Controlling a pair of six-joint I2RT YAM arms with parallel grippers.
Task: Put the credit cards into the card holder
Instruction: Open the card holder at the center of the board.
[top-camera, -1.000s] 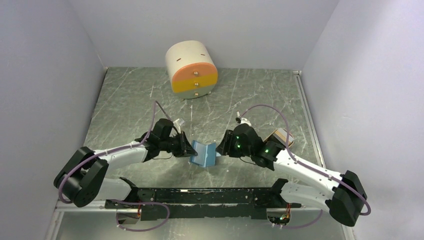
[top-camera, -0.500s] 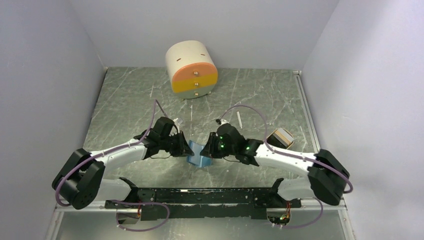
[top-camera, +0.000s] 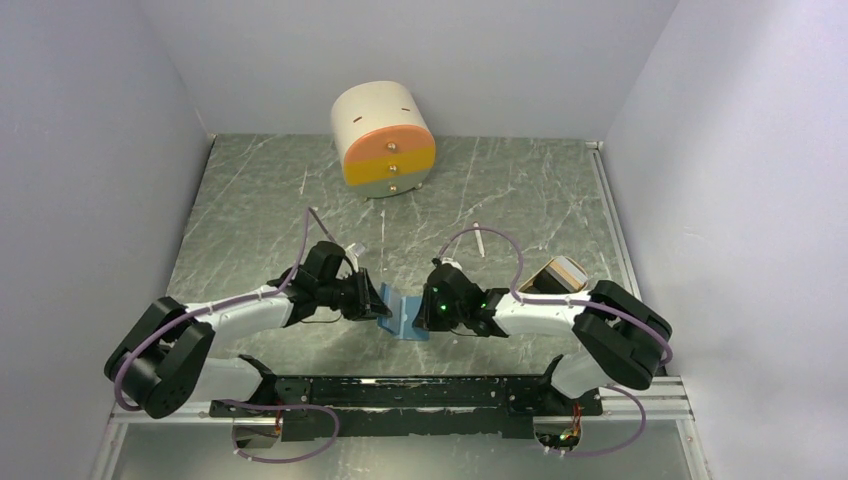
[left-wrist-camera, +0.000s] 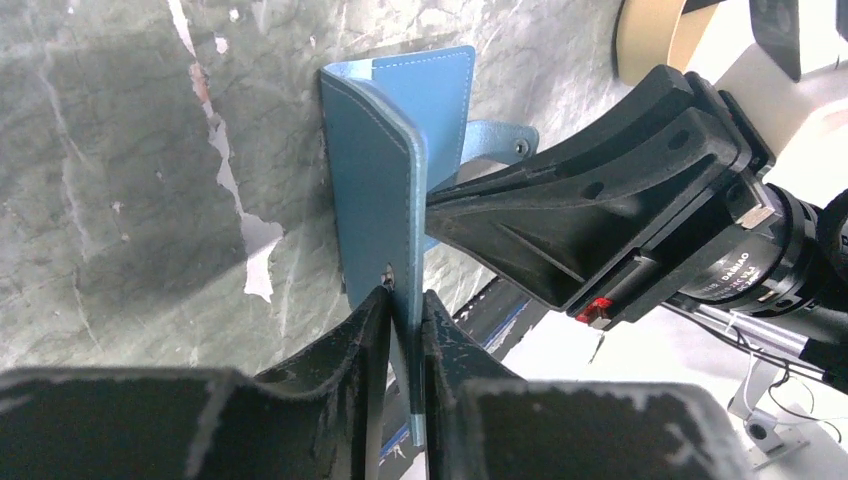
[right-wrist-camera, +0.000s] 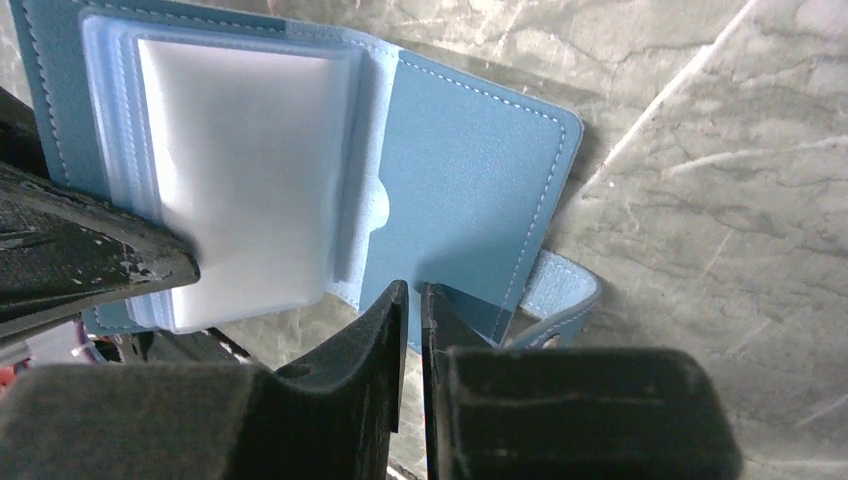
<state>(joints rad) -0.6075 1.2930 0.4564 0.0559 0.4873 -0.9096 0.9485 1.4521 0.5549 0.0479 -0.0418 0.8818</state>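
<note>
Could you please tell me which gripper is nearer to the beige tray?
Right. The right gripper is at the side of the card holder that faces the beige tray; the left gripper is on the holder's opposite side, farther from the tray.

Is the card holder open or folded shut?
Open: the card holder is spread, covers apart, clear inner sleeves exposed in the right wrist view.

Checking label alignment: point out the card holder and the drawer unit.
card holder (right-wrist-camera: 470, 170): right wrist view, inner face of its open cover.
drawer unit (top-camera: 388, 150): top external view, orange drawer front.
</note>
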